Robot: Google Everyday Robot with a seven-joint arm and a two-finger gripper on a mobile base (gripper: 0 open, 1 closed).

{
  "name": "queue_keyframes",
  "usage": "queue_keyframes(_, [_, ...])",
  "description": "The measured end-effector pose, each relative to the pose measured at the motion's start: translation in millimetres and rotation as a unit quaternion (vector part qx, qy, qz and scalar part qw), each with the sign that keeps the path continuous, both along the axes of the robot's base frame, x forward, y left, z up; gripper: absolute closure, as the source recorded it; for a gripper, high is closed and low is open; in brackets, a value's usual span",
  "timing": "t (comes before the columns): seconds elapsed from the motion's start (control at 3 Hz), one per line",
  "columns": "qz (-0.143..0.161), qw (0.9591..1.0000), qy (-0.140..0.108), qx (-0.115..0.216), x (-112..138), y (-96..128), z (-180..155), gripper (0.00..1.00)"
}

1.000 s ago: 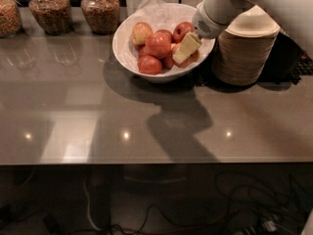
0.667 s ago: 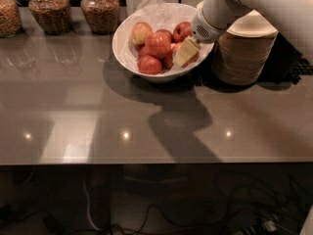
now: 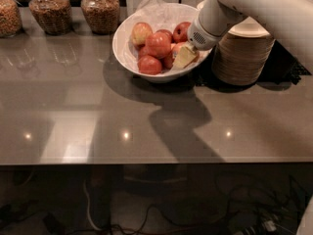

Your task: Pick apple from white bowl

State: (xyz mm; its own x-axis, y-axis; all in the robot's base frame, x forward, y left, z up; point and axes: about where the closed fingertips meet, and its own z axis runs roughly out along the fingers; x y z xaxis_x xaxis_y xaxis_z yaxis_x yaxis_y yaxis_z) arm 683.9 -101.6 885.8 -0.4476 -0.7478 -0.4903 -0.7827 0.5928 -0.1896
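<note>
One apple (image 3: 176, 48) under gripper (image 3: 186, 57) at white bowl's (image 3: 122, 58) 3 o'clock; closure cannot tell; centre grip, lift straight, spare neighbouring apples (image 3: 158, 44).

The claw (image 3: 186, 57) sits low in the right side of the white bowl (image 3: 154, 76), covering most of the apple (image 3: 176, 47) behind it; that fruit's skin markings can't be made out. The arm (image 3: 259, 6) runs off the top and right edges and hides the upper left of the stacked bowls (image 3: 244, 60). The leftmost jar (image 3: 7, 16) is cut by the left edge. Under the tabletop (image 3: 98, 121), everything is dim.
</note>
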Motion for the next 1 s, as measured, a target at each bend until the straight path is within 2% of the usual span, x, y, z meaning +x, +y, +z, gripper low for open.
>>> queue_keyframes(0.33, [0.011, 0.9999, -0.001, 0.002, -3, 2, -1, 0.77])
queue_keyframes(0.67, [0.027, 0.9994, -0.018, 0.008, -8, 2, 10, 0.99])
queue_keyframes(1.0, [0.054, 0.9975, -0.043, 0.016, -18, -1, 31, 1.00])
